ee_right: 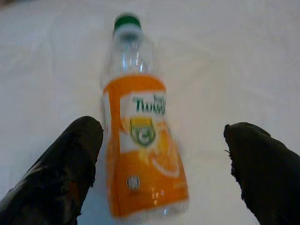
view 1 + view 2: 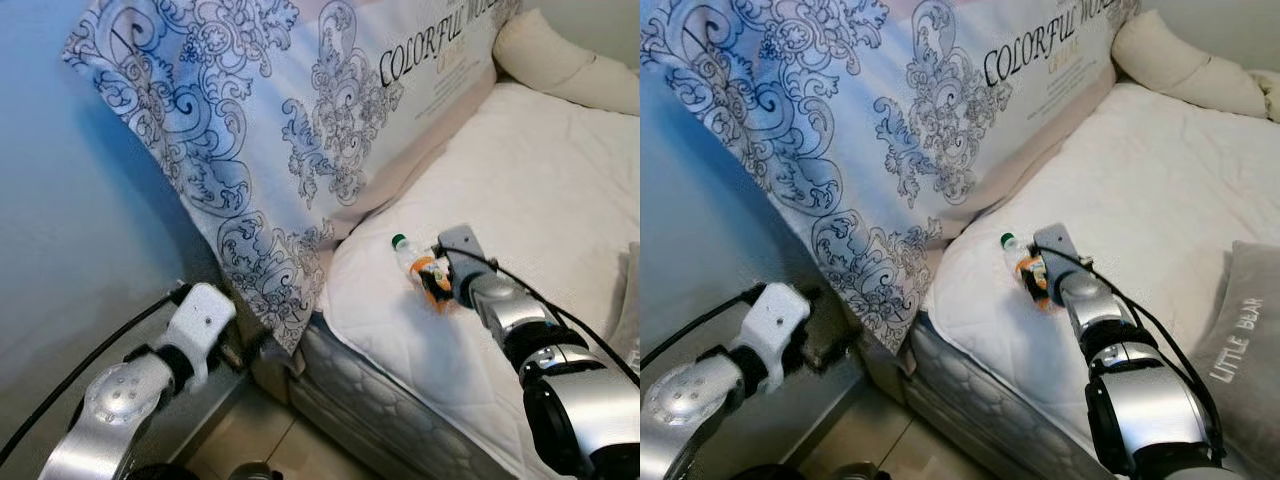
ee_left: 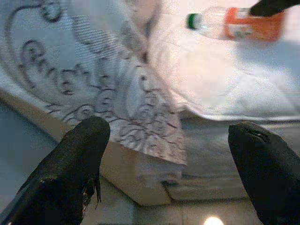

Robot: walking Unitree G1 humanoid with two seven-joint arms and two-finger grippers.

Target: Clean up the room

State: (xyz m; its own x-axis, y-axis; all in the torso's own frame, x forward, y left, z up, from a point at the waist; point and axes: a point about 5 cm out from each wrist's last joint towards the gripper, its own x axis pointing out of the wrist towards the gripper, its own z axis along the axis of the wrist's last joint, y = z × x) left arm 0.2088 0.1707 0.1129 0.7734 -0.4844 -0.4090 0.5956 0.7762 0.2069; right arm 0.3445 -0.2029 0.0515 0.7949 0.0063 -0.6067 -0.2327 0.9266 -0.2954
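The right gripper has its jaws spread wide, either side of the bottle, not yet touching it. Beyond lies the bed – white cover, patterned pillow at its head – with the clear, orange-labelled bottle on its side near the mattress edge. The left gripper hangs low beside the bed, jaws apart and empty. The risk, as I judge it – a round bottle on soft bedding may roll off as the jaws shut.

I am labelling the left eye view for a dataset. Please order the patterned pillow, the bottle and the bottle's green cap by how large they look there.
1. Patterned pillow, by far the largest.
2. Bottle, small, lying on the white mattress in front of the right hand.
3. Green cap, smallest.
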